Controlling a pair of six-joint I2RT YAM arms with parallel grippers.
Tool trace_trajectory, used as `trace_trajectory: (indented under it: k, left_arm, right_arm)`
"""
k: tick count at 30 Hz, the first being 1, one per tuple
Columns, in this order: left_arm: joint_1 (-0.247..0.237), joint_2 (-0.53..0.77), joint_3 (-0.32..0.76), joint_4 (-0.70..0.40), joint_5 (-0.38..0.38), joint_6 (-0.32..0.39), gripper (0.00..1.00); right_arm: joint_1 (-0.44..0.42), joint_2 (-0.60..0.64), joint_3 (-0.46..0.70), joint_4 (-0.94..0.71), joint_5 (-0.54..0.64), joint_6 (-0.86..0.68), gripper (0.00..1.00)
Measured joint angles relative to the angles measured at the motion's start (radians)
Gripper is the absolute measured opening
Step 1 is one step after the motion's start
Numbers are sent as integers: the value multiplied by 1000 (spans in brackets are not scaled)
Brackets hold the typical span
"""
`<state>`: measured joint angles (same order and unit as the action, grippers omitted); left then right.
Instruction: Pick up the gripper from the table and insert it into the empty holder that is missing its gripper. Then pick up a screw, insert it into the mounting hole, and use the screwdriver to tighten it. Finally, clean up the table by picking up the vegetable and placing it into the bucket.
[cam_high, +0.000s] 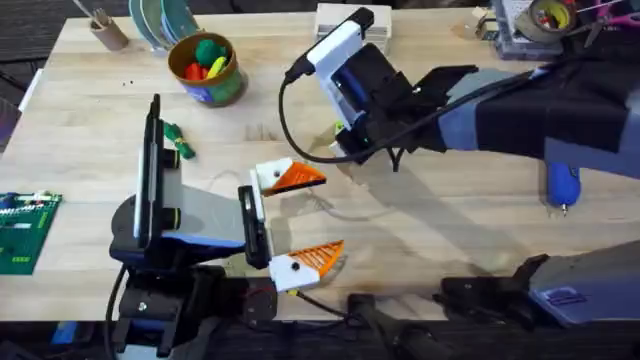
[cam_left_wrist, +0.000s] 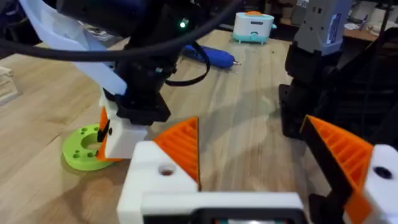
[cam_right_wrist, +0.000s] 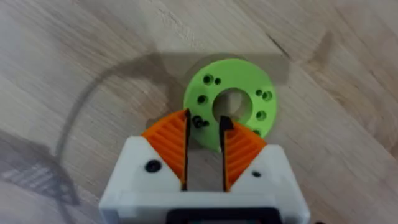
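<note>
The right pincer (cam_right_wrist: 204, 134), narrowly parted, straddles the rim of a green disc (cam_right_wrist: 231, 93) holding a tiny screw (cam_right_wrist: 199, 121). The left pincer (cam_high: 302, 218) rests wide open. Closing off-centre could flick the screw across the tabletop (cam_high: 450, 220).

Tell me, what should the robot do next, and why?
Probably lift the right claw slightly and check for a screw. It sits right at the green disc, beside a small dark bit near the disc's middle hole. That bit may be a screw. I can't tell whether it is gripped yet, so a small lift would show.
</note>
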<state>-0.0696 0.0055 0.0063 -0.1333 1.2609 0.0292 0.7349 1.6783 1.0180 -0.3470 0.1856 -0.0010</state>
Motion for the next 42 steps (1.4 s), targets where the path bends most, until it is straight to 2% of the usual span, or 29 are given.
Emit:
trace_trajectory:
  k: [3, 8, 13, 19, 35, 42]
  left_arm:
    - [0, 0, 0, 0, 0, 0, 993]
    - [0, 0, 0, 0, 0, 0, 993]
    - [0, 0, 0, 0, 0, 0, 993]
    - [0, 0, 0, 0, 0, 0, 994]
    - [0, 0, 0, -1, 0, 0, 993]
    - [0, 0, 0, -2, 0, 0, 993]
  right_arm:
    - [0, 0, 0, 0, 5, 0, 306]
    - [0, 0, 0, 0, 6, 0, 290]
    - [2, 0, 0, 3, 32, -7, 124]
    - [2, 0, 1, 2, 49, -9, 17]
    - [2, -1, 19, -51, 53, -11, 9]
    - [2, -37, 25, -63, 53, -14, 9]
